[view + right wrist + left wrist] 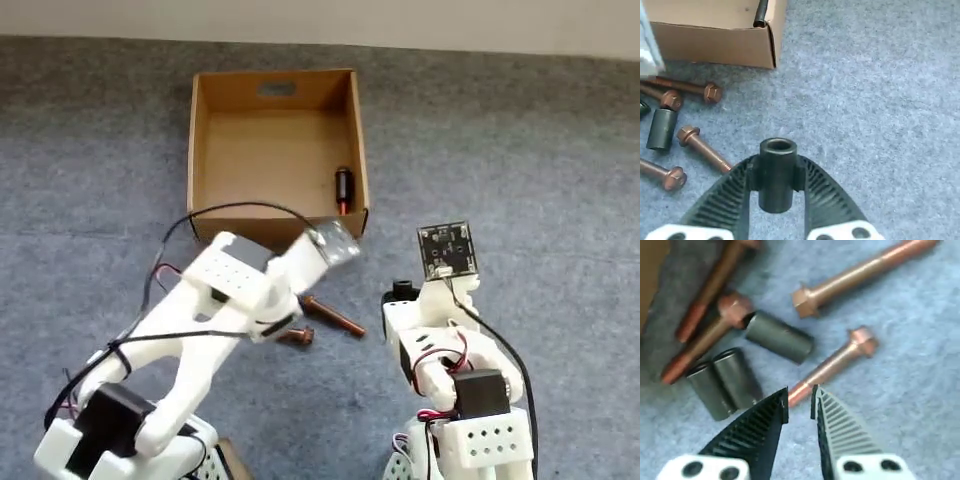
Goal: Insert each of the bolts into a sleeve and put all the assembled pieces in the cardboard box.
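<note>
Black ribbed fingers of the right gripper [777, 165] are clenched on a dark sleeve [776, 184], open end showing, with grey carpet [865, 100] around it and the cardboard box [715, 47] corner near. The left gripper [799, 396] stands narrowly parted, a copper bolt [832, 365] with its threaded end at the tips; past it, three more bolts [860, 272] and three loose sleeves [780, 337] lie mixed on the carpet. One assembled piece [343, 190] lies inside the box by the wall nearer the right arm, and a pale strip [400, 25] borders the carpet's far edge.
</note>
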You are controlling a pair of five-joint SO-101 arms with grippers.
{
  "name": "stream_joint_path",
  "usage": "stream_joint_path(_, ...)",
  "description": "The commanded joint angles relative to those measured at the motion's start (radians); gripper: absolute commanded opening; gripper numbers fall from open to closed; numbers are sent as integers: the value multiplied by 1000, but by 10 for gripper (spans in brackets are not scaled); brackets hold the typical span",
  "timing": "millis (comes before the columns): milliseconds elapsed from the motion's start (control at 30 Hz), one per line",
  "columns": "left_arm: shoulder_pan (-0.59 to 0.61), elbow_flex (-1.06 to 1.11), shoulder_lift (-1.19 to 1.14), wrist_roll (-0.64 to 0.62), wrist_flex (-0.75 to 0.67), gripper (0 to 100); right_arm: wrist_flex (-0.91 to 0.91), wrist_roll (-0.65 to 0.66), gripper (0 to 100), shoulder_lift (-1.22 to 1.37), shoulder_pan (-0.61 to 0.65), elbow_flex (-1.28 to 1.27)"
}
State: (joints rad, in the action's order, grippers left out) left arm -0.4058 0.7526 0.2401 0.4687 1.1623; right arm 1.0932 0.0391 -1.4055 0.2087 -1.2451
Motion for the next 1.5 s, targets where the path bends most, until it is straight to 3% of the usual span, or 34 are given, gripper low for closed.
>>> stream_joint_path(0,-67,16,-4,8,-8,105,-15,-11,5,-12,-8,4)
stream_joint_path(600,18,93,-5,77,-157,106,-12,-11,5,-12,-8,4)
stream_joint_path(900,10,101,-7,132,-149,106,-12,-11,5,-10,-8,4)
stream_joint_path(1067,-56,185,-7,187,-155,106,-12,-11,5,-8,-8,4)
stream_joint_path(1367,-84,199,-7,189,-150,107,-13,-11,5,-12,-8,-18)
stream_joint_path(1467,-81,197,-7,189,-150,184,-13,-11,5,-12,-8,-18)
